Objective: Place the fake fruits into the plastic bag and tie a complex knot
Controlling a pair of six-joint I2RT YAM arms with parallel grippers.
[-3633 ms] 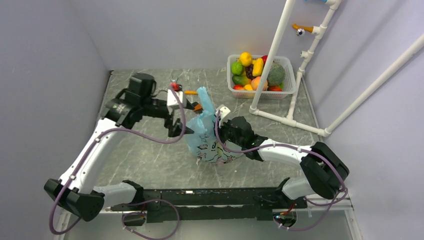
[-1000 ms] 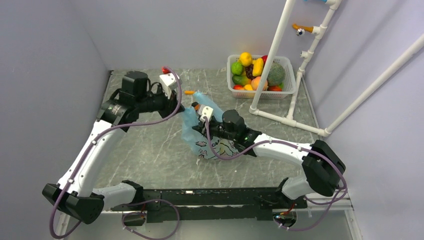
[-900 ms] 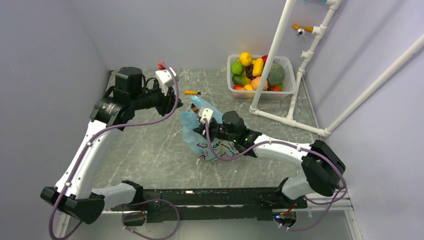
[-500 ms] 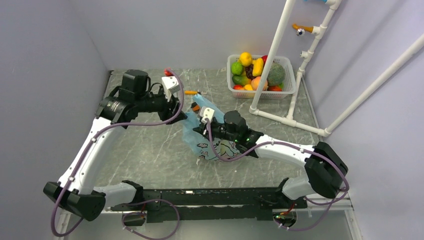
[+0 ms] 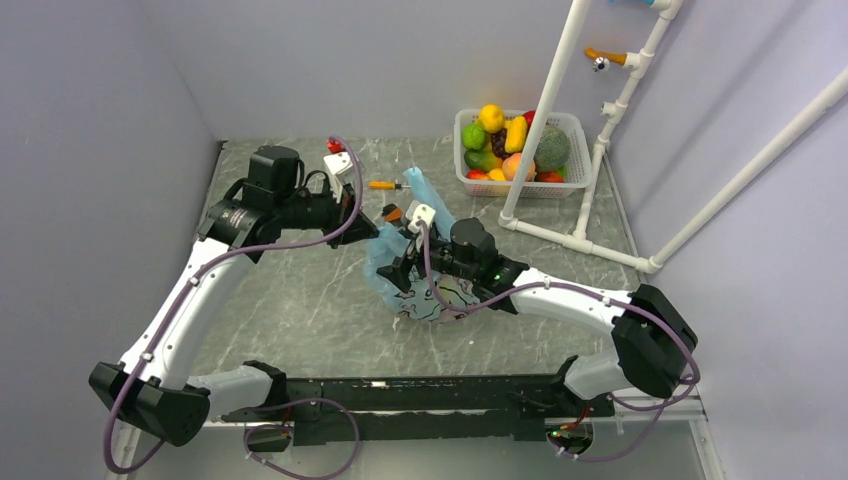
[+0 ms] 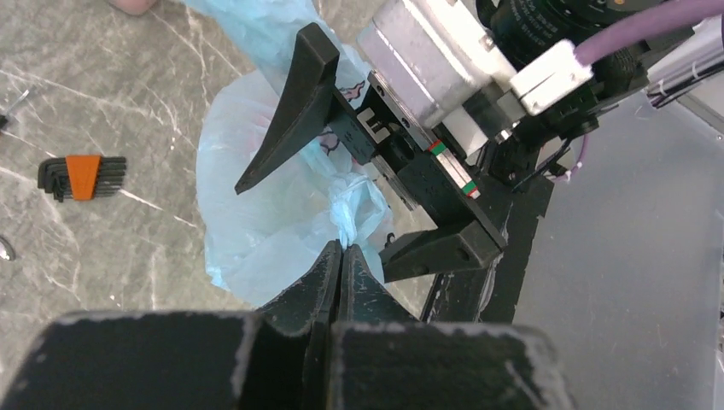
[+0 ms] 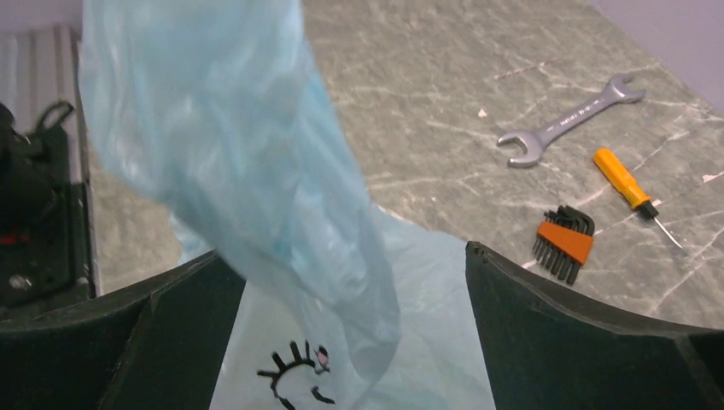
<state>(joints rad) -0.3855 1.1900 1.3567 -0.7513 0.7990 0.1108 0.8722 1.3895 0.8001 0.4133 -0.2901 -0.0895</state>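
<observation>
L gripper [image 6: 341,248]: jaws pinched tight on a thin twisted strip of the plastic bag [image 6: 248,184], low centre of L wrist view. In top view it sits at the bag's left edge, mid-frame [image 5: 367,231].
R gripper [image 7: 341,256]: jaws spread wide, gripping nothing. A loose blue tail of the bag hangs down btwn them. Can't tell if either pad touches it.
R fingers [image 6: 286,120]: in L wrist view the two black fingers straddle the bunched plastic, one upper centre, one lower right, tips pointing left.
Plastic bag: light blue, thin, cartoon print. It lies on the table at centre of top view [image 5: 425,295], btwn the two grippers. One tail sticks up toward the back wall.
Knot [image 6: 354,209]: a bunched twist of plastic just above the L fingertips. Can't tell if it's cinched.
Fake fruits [image 5: 505,140]: heaped in the white mesh basket [image 5: 575,135], upper right of top view, well apart from the bag. Can't tell if any are inside the bag.
Tools: wrench [image 7: 568,128], orange-handled screwdriver [image 7: 623,178] and hex key set [image 7: 563,235] lie on the table, right side of R wrist view, near each other but apart.
Table [image 5: 290,310]: grey marble-look top.
Pipe frame [image 5: 545,110]: white, just right of the basket.
</observation>
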